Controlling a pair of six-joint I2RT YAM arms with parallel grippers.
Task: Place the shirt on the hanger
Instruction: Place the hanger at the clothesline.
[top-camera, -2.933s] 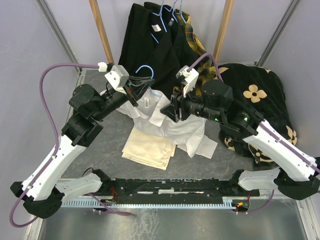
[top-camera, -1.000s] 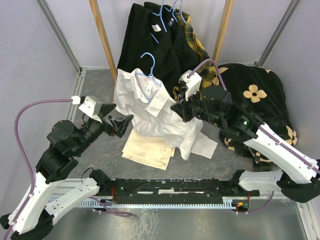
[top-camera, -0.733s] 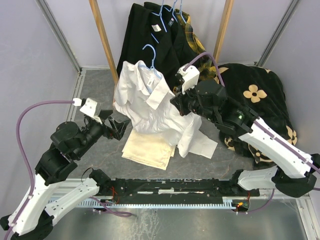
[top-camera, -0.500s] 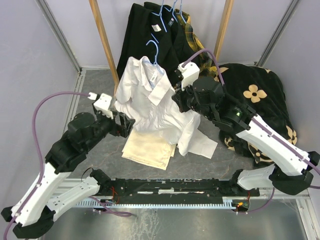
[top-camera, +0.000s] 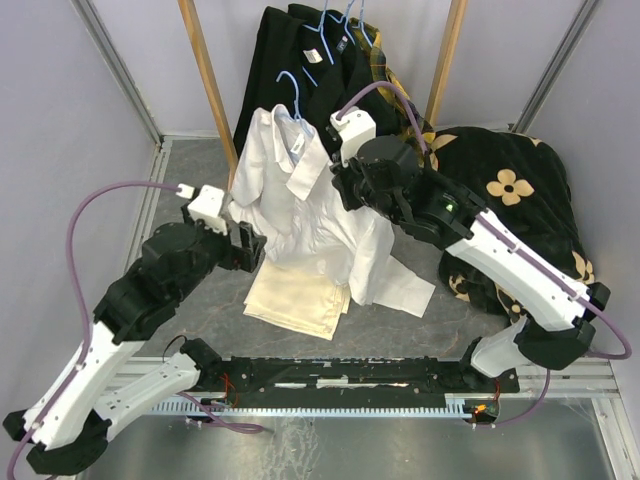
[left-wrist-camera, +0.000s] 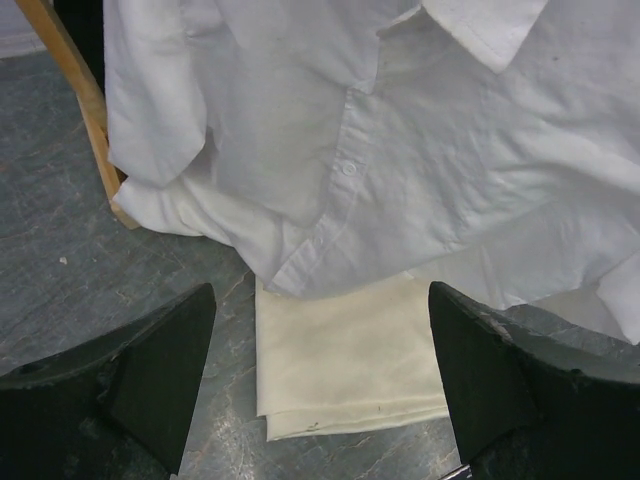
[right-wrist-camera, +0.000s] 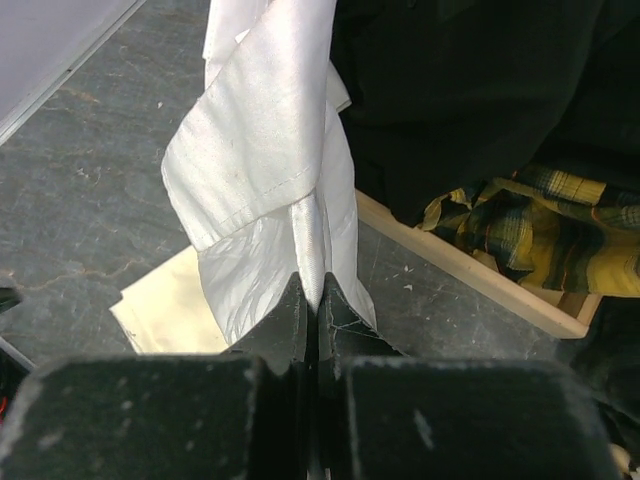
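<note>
The white shirt (top-camera: 300, 200) hangs lifted above the table, its collar draped over the light-blue hanger, whose hook (top-camera: 287, 92) sticks out at the top. My right gripper (top-camera: 340, 186) is at the shirt's right shoulder, shut on a pinched fold of the white cloth (right-wrist-camera: 300, 190); in the right wrist view that gripper (right-wrist-camera: 317, 300) has its jaws pressed together on the cloth. My left gripper (top-camera: 245, 250) is open beside the shirt's lower left side. In the left wrist view the left gripper (left-wrist-camera: 320, 385) holds nothing, and the shirt (left-wrist-camera: 400, 150) hangs ahead of it.
A cream-yellow folded cloth (top-camera: 300, 295) lies under the shirt, also the cloth (left-wrist-camera: 345, 360) between my left fingers. Black and plaid garments on blue hangers (top-camera: 330, 60) hang behind. Wooden posts (top-camera: 205, 70) stand at the back. A black flowered cloth (top-camera: 510, 190) lies right.
My right arm has carried the shirt and hanger back. My left arm has let go, dropped away, then come forward to beside the shirt's lower left side.
</note>
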